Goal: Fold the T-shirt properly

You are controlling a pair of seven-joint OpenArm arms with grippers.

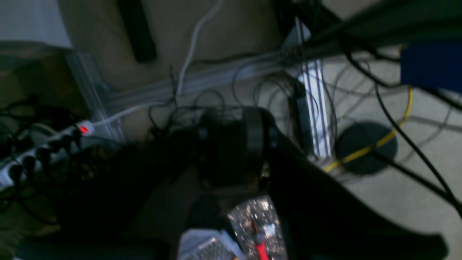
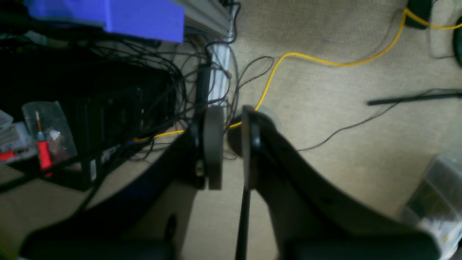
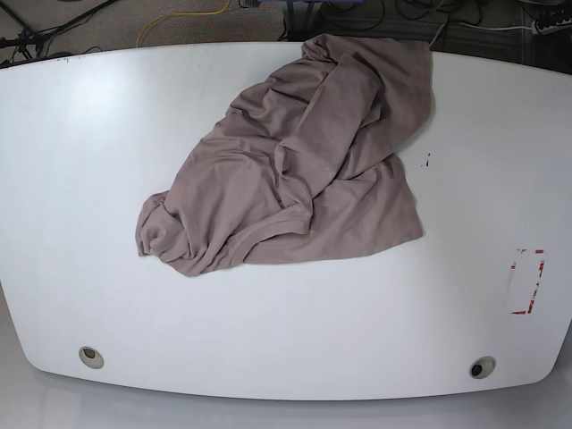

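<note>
The taupe T-shirt [image 3: 295,161] lies crumpled in a wrinkly heap on the white table [image 3: 89,179], reaching from the far edge at centre down toward the left. No arm or gripper shows in the base view. Both wrist cameras look down at the carpeted floor beside the table, not at the shirt. My left gripper [image 1: 231,144] is a dark blur over cables, its fingers a narrow gap apart with nothing between them. My right gripper [image 2: 232,144] is likewise narrowly open and empty, with floor visible through the gap.
A red-and-white marking [image 3: 527,281] sits near the table's right edge, and there are two round holes [image 3: 89,357] along the front. On the floor lie tangled black cables, a yellow cable [image 2: 306,57], a power strip [image 1: 43,151] and a blue box [image 2: 108,14].
</note>
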